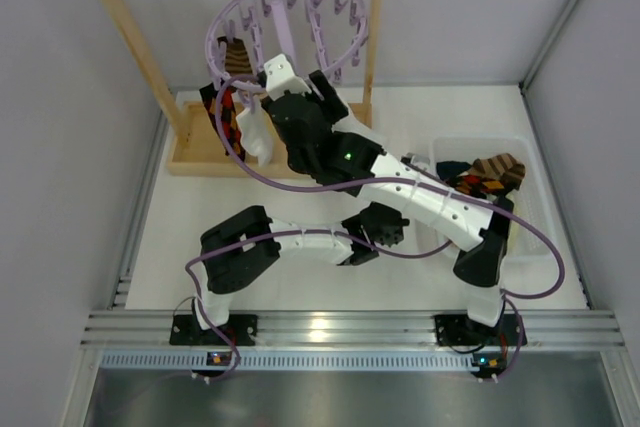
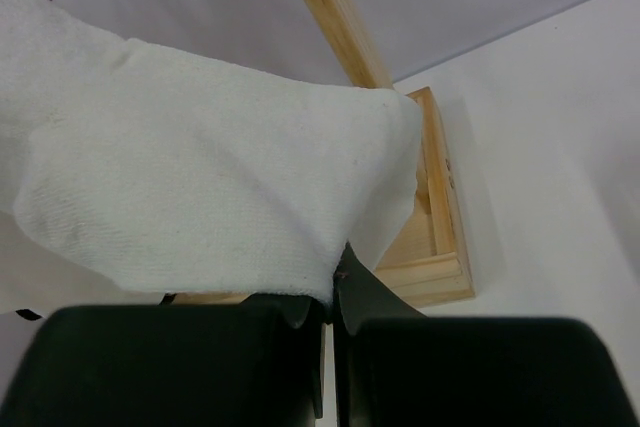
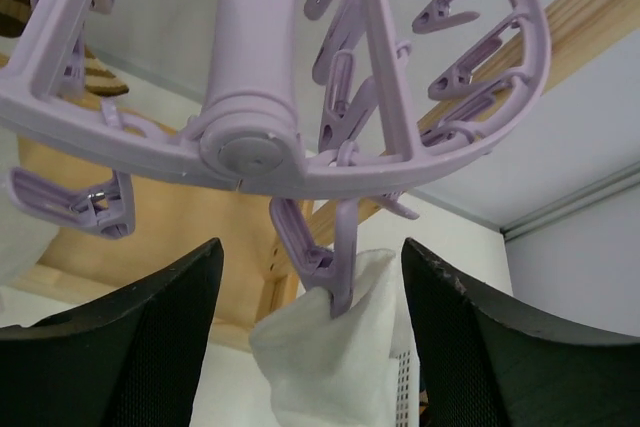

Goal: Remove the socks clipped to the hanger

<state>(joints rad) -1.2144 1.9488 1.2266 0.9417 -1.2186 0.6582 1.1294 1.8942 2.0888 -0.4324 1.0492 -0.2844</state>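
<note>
The lilac hanger (image 1: 288, 19) hangs from a wooden rack. A white sock (image 1: 252, 129) is clipped to it, next to a black argyle sock (image 1: 228, 115) and a brown striped sock (image 1: 237, 55). My left gripper (image 2: 330, 292) is shut on the lower edge of the white sock (image 2: 200, 187). My right gripper (image 3: 310, 247) is open just under the hanger (image 3: 250, 137), its fingers on either side of the peg (image 3: 330, 257) that holds the white sock (image 3: 335, 362). In the top view my right gripper (image 1: 275, 77) is at the ring's near side.
The wooden rack (image 1: 130, 42) stands at the back left on its base (image 2: 440, 247). A clear bin (image 1: 535, 212) at the right holds several removed socks (image 1: 490, 175). Grey walls enclose the table on both sides and at the back.
</note>
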